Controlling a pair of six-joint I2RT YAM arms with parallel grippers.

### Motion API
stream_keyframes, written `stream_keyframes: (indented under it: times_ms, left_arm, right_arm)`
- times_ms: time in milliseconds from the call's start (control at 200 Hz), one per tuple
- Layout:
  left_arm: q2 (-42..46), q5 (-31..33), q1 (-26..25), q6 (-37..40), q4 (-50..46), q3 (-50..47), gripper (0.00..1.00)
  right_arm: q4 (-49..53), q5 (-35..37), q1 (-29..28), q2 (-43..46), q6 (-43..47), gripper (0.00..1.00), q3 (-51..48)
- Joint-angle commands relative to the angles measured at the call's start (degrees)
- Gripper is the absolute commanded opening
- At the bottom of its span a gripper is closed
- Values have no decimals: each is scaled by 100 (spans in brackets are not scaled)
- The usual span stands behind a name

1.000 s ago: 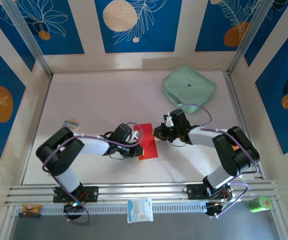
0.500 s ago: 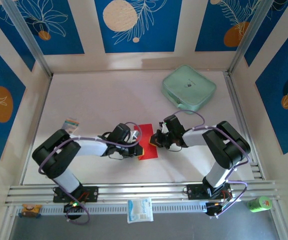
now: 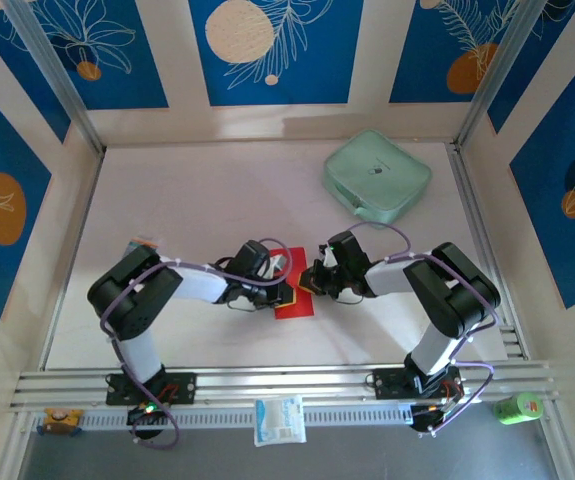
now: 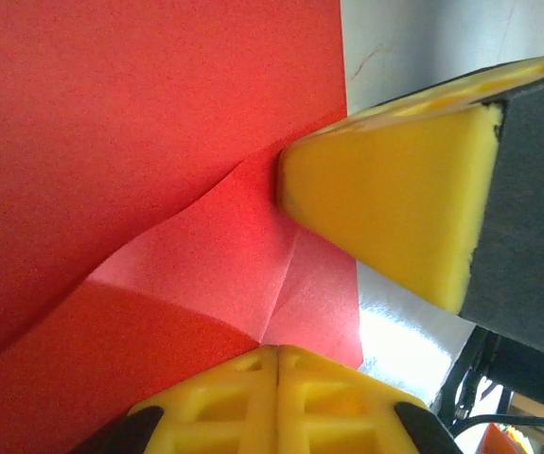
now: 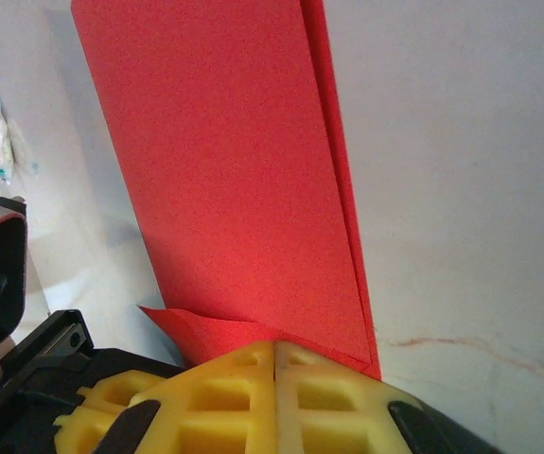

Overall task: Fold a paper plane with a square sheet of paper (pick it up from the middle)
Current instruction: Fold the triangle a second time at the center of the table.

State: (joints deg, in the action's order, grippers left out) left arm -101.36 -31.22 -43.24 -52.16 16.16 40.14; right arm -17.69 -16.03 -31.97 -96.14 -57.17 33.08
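1. The square sheet of paper: bright red, lying flat on the tabletop between the two arms, near the front edge. In the right wrist view it is seen doubled into a long rectangle with two layered edges. In the left wrist view one corner is seen turned in, creases meeting at the fingertips.
2. Left hand: fingers closed together, tips set on the turned corner. Whether paper is pinched between them cannot be told.
3. Right hand: fingers likewise closed, tips at the sheet's end, close opposite the left hand.
4. Step judged in hand: a nose-corner fold being pressed down. Next move calls for the crease to be run firmly while the sheet is held against sliding.
5. Mint-green zip case: well apart, at the far right of the tabletop.
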Motion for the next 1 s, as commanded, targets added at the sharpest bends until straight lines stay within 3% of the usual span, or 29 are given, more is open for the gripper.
stream_keyframes:
  times_ms: [0,245,425,995]
  left_arm:
    - [77,253,33,-219,-84,-375,2]
    - [533,290,27,26,-621,-169,4]
    - [349,78,32,166,-864,-37,5]
    - [975,237,35,192,-1290,-894,7]
  right_arm:
    - [344,162,-9,-32,-59,0,-222]
    - [381,153,0,-89,-31,0,-170]
    - [389,153,6,-85,-45,0,-163]
    - [495,171,6,-68,-5,0,-120]
